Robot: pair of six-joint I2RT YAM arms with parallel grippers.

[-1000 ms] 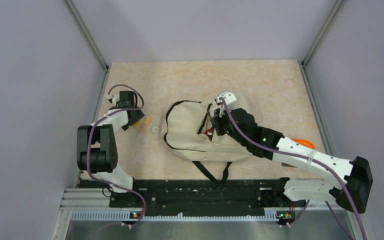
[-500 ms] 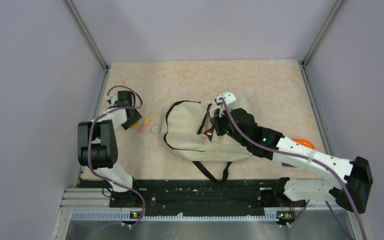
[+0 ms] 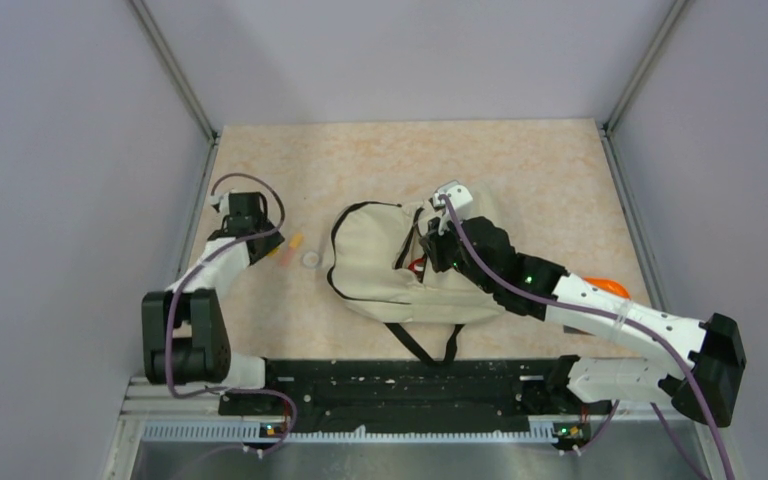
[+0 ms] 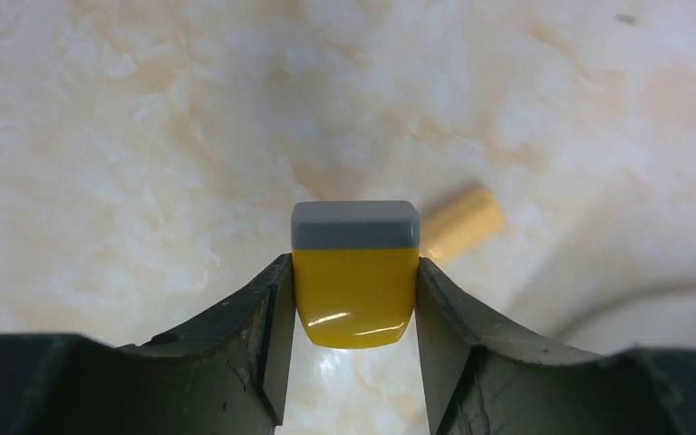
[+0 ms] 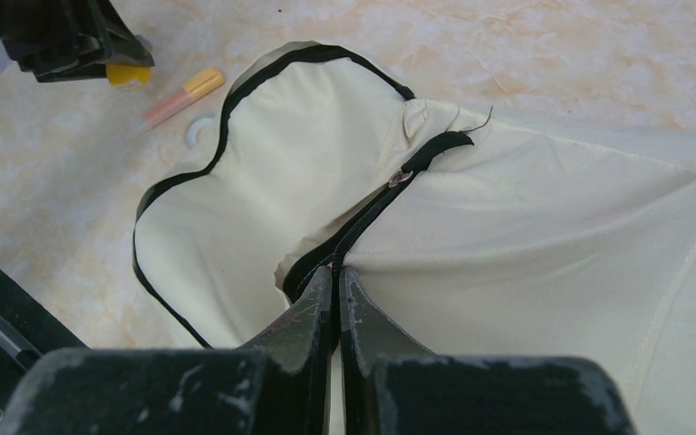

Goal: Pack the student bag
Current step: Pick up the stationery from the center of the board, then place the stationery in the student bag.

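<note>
The student bag [image 3: 380,262] lies flat mid-table, cream fabric with black trim; its zipper edge [image 5: 390,186] runs toward my right gripper. My right gripper [image 5: 337,276] is shut on that black zipper edge, holding the opening [image 3: 412,258] slightly apart. In the top view the right gripper [image 3: 430,250] sits over the bag's right half. To the left of the bag, my left gripper [image 4: 353,272] presses both sides of a small yellow block with a grey end [image 4: 353,290]. The top view shows the left gripper [image 3: 263,247] low over the table beside the left wall.
A pink pen with an orange cap [image 3: 290,247] and a small white ring [image 3: 311,259] lie between the left gripper and the bag. Something red [image 3: 416,266] shows inside the bag's opening. An orange object [image 3: 605,287] lies behind the right arm. A black strap [image 3: 425,340] trails toward the near rail.
My left gripper's jaws have closed in onto the yellow block, and the left arm's elbow has swung toward the near edge. The right arm and the bag have not moved.
</note>
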